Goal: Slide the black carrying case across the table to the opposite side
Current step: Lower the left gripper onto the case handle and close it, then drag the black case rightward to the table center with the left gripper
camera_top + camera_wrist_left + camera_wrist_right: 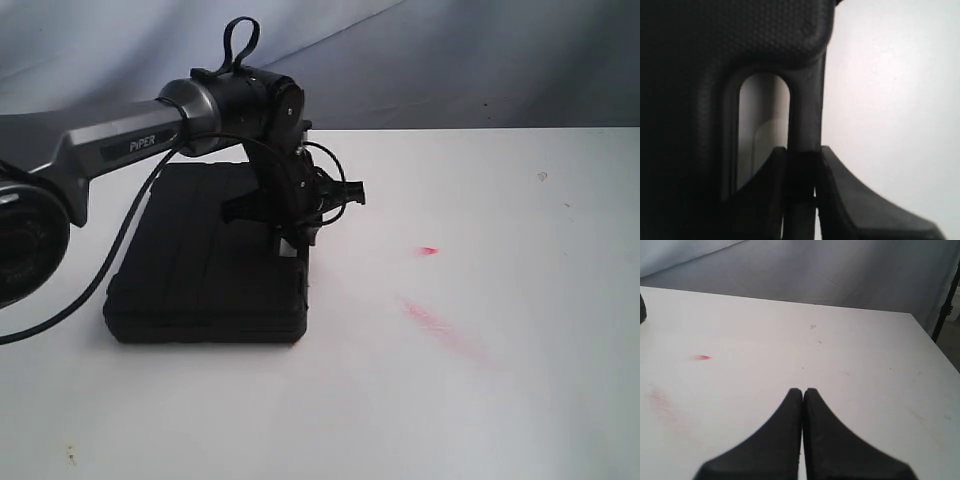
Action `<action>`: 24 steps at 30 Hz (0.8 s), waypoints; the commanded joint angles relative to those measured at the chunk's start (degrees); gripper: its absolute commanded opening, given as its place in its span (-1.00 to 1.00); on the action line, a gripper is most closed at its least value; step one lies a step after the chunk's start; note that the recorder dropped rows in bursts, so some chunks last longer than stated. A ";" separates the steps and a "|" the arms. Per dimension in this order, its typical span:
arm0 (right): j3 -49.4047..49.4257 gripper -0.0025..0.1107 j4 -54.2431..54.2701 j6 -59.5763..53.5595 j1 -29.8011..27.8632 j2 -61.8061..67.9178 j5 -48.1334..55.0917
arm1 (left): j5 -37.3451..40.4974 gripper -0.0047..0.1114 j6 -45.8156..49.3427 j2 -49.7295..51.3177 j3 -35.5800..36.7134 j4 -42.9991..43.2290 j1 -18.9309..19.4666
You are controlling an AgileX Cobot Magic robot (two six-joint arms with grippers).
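Bench (pixel 480 200): one, white, filling most of the exterior view; gray cloth hangs behind its far edge.
Case (pixel 200 260): one, black, lying flat on the left part of the bench, its right edge near the middle.
Arm (pixel 130 140): one in the exterior view, reaching in from the left over the case, with a black cable (pixel 110 270) looping down beside it.
Left pincer (pixel 802 157): one, at the right edge of the case, clenched on the thin bar of the handle (pixel 807 115); the bar fills the narrow gap between the fingers (pixel 850 200).
Right pincer (pixel 803 392): one, seen only in its wrist view, tips pressed together with nothing between them, over bare bench on the right; it does not touch the surface.
Red marks: two, right of the case; a long faint smear (pixel 440 328) nearer, a small bright spot (pixel 428 250) farther.
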 commanded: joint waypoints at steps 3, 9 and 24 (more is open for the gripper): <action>0.09 -0.96 0.18 0.09 0.08 0.04 -0.19 | 2.84 -0.92 -1.82 1.98 -6.15 -1.41 -2.56; 0.09 -0.96 0.18 0.09 0.08 0.04 -0.19 | 3.86 -0.92 -3.32 5.07 -10.55 -1.16 -4.45; 0.09 -0.96 0.18 0.09 0.08 0.04 -0.19 | 5.35 -0.92 -6.21 9.45 -17.91 -3.14 -7.43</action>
